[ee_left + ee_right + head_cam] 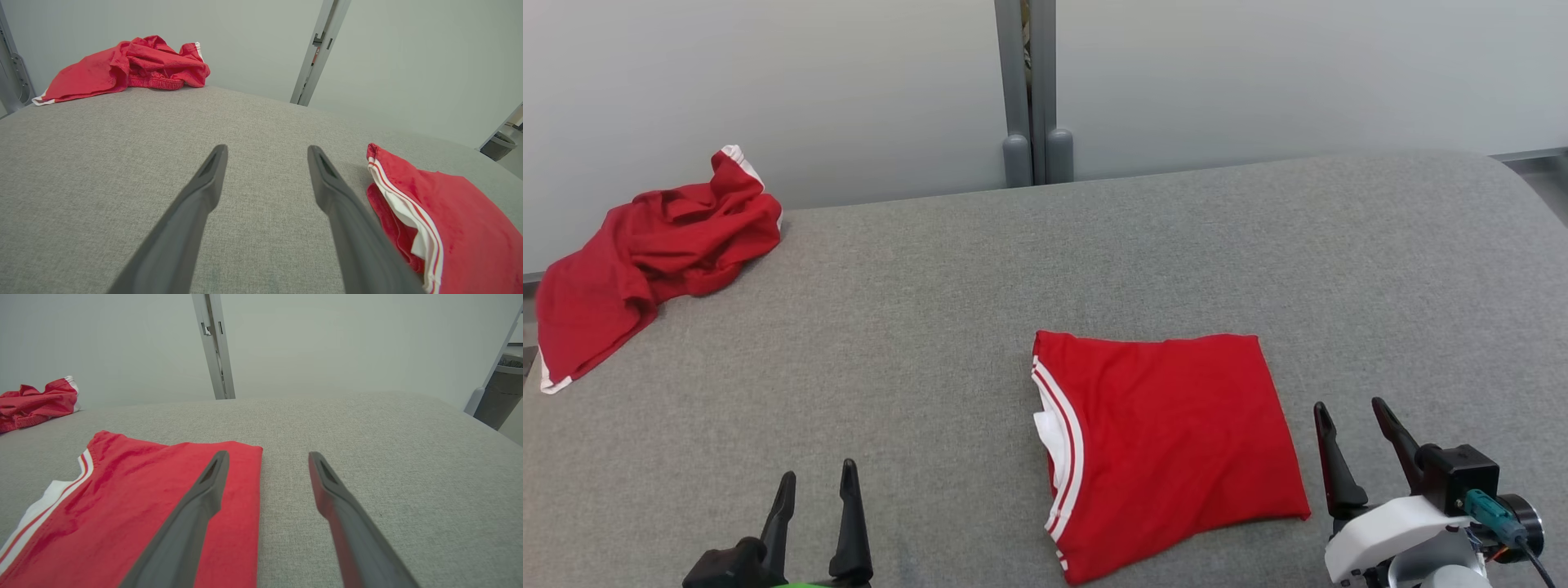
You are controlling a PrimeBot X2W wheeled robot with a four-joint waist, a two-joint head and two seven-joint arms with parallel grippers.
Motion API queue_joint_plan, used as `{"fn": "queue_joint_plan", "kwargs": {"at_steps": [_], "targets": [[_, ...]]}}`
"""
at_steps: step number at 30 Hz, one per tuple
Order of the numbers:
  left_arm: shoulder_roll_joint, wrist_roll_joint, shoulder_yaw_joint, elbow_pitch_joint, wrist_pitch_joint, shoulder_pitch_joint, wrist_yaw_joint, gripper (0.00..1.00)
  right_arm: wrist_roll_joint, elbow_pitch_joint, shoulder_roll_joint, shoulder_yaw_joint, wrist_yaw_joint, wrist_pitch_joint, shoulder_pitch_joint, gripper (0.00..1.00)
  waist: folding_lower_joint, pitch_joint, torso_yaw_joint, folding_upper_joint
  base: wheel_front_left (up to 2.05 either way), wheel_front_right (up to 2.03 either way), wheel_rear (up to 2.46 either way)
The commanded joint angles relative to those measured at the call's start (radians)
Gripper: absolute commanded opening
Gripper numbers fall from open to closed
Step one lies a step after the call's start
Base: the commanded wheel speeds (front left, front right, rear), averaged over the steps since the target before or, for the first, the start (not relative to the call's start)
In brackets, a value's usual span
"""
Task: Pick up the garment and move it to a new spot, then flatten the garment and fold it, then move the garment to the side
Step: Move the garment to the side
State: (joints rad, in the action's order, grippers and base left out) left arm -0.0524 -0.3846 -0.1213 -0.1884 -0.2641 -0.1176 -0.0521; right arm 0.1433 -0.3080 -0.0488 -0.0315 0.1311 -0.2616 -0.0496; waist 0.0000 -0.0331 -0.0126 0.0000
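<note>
Folded red shirt lies flat on the grey pad between my left gripper and right gripper, both wide open and empty, probably placed to slide it aside.

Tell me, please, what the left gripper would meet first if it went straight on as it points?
Probably only the bare grey surface: the left gripper points between the crumpled garment on its left and the folded garment on its right; depth is unclear.
</note>
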Motion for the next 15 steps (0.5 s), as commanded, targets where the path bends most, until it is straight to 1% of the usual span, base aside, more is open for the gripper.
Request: {"fn": "queue_joint_plan", "kwargs": {"at_steps": [1, 8, 15], "targets": [[0.0, 0.003, 0.004, 0.0, 0.0, -0.01, -0.003, 1.0, 0.003, -0.004, -0.004, 0.0, -0.001, -0.004, 0.006, 1.0, 0.0, -0.001, 0.001, 0.0, 0.0, 0.0, 0.0], [0.001, 0.006, 0.004, -0.005, 0.0, -0.002, -0.005, 1.0, -0.004, -0.012, -0.004, 0.004, -0.001, -0.004, -0.005, 1.0, 0.0, -0.002, 0.004, 0.0, 0.0, 0.0, 0.0], [0.002, 0.006, -0.009, -0.012, 0.0, 0.017, -0.004, 1.0, -0.068, -0.042, -0.004, 0.026, -0.001, 0.005, -0.055, 1.0, 0.0, 0.002, 0.01, 0.0, 0.0, 0.0, 0.0]]}}
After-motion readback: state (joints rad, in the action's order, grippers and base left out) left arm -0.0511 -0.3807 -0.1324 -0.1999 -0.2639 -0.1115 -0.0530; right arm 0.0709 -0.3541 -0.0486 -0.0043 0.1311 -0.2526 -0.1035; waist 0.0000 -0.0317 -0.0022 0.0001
